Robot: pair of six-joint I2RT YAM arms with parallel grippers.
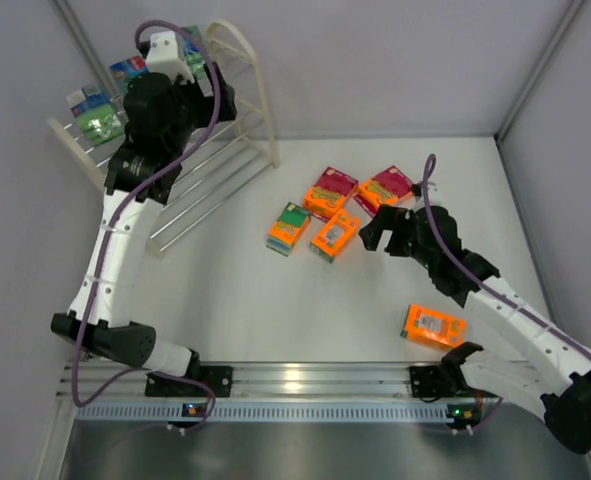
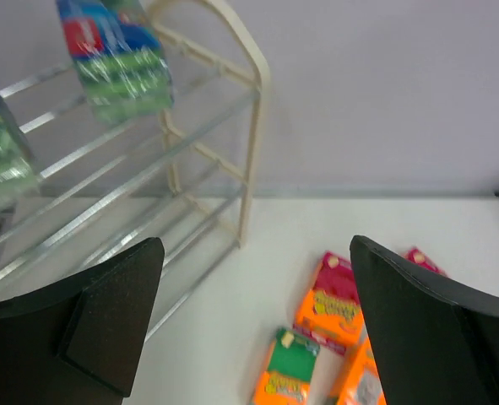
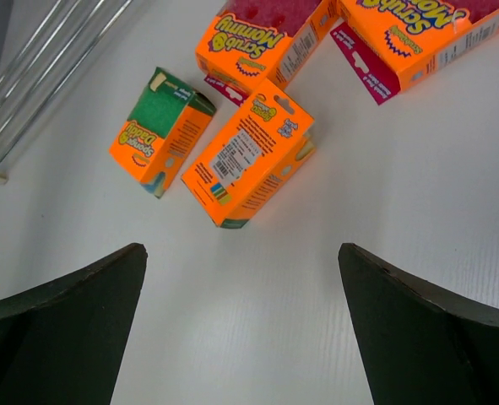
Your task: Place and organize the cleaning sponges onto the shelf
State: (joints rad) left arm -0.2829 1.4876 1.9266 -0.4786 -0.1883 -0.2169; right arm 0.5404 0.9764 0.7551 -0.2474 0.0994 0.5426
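Status: left gripper [image 2: 256,253] is spread wide and empty, up by the shelf [image 2: 255,135]. Right gripper [image 3: 241,253] is also spread wide and empty, hovering just short of the orange cluster. Green sponges [image 1: 97,118] sit on the upper rods; five orange ones lie on the table [image 1: 275,320] (one stray [image 1: 433,325] well apart). Likely next pick is the green-label pack. It lies diagonal, just beside the barcode-up pack, so rotate the wrist to span its narrow sides and descend straight without clipping neighbours.
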